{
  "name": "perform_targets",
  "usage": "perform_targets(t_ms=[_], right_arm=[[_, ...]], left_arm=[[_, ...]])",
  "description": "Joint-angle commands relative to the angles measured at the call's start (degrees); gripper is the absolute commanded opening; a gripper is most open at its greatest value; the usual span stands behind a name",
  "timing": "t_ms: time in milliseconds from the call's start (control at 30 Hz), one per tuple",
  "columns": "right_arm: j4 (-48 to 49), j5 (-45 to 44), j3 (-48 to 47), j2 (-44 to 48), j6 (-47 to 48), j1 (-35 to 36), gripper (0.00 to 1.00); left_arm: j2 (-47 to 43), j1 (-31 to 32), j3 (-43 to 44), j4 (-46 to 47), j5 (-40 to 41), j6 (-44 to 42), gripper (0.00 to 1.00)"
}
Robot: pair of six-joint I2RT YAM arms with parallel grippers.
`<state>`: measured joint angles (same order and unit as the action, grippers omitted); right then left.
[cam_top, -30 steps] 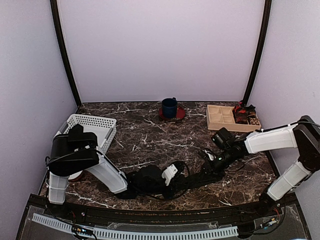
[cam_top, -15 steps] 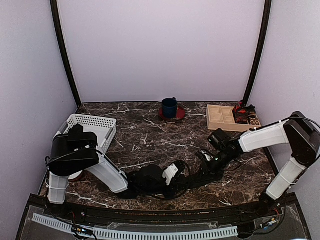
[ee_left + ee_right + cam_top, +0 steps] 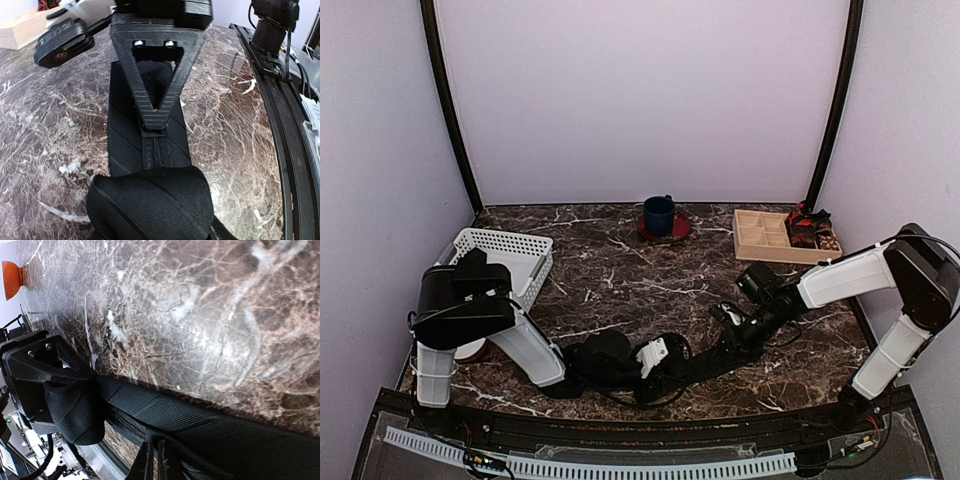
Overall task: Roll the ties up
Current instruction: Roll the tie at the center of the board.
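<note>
— Pale lilac walls [image 3: 640, 100] close in three sides, with black posts [image 3: 448, 110] in the back corners. What is the top like?
— Glossy dark brown marble table [image 3: 620, 275], veined white. Its near edge ends in a black rail [image 3: 620, 428].
— And the white basket [image 3: 505, 238]?
— Plastic, rectangular, with lattice walls, at the left edge. I'll place everything else from it.
— The tie [image 3: 125, 145]?
— Black ribbed fabric with diagonal lines, right of the basket and nearer the rail. One end is wound into a fat, soft coil [image 3: 150, 202]. The rest lies flat on the marble as a narrow strip running away from the basket, with a seam down its middle.
— The left gripper [image 3: 665, 362]?
— At the coil, the end nearer the basket. The roll wraps it and partly hides the jaws, which stand part open.
— The right gripper [image 3: 154, 460]?
— Farther from the basket, on the flat strip. Its thin black fingers are drawn to a sliver, nipping the cloth at the seam.
— What else stands about?
— A blue cup [image 3: 658, 214] on a red saucer [image 3: 670, 232], right of the basket and farther back. A pale wooden tray [image 3: 775, 254] with compartments sits farther right again.
— Room?
— Bare marble lies between basket, cup and tie. The strip runs close along the rail.
</note>
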<state>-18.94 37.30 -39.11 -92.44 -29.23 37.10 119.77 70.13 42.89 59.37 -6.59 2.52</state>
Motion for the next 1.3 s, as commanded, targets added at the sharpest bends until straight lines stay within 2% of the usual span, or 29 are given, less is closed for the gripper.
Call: perform_targets(t_ms=[0,133,300,467,533,600,767,1100,1267], right_arm=[[-3.86,-8.54,2.79,-3.67,-0.68,0.35,0.07],[-3.74,-8.34,2.65,-4.23,-1.12,0.36,0.07],[-3.39,-7.96,2.60,-4.15,-2.02,0.10,0.08],[-2.91,-5.16,-0.15,-0.11,-2.71,0.04,0.19],[-2.74,-3.94,-1.90,3.08,-3.27,0.00,0.31],[-2.63,-2.37,-3.40,5.63,-3.91,-0.01,0.38],[-0.93,1.50,-4.13,8.45,-6.74,0.66,0.46],[5.10,5.33,-4.18,3.82,-11.53,6.16,0.50],[6.41,4.90,-4.59,0.74,-11.59,7.85,0.46]], left_arm=[[-3.39,0.01,-0.81,-6.99,-1.90,-7.98,0.46],[-2.73,0.01,2.21,-18.49,0.63,-8.98,0.41],[-2.10,0.06,2.66,-24.66,-0.44,-8.69,0.37],[-0.19,0.01,5.37,-31.68,-0.09,-5.95,0.38],[0.02,0.02,5.53,-32.11,-0.07,-4.82,0.38],[0.30,0.01,5.75,-32.48,-0.15,-4.09,0.39],[0.89,0.05,6.22,-32.87,-0.28,-3.54,0.39],[1.15,0.08,6.11,-32.74,-0.48,-2.97,0.40],[1.08,0.10,6.06,-32.70,-0.70,-2.94,0.40]])
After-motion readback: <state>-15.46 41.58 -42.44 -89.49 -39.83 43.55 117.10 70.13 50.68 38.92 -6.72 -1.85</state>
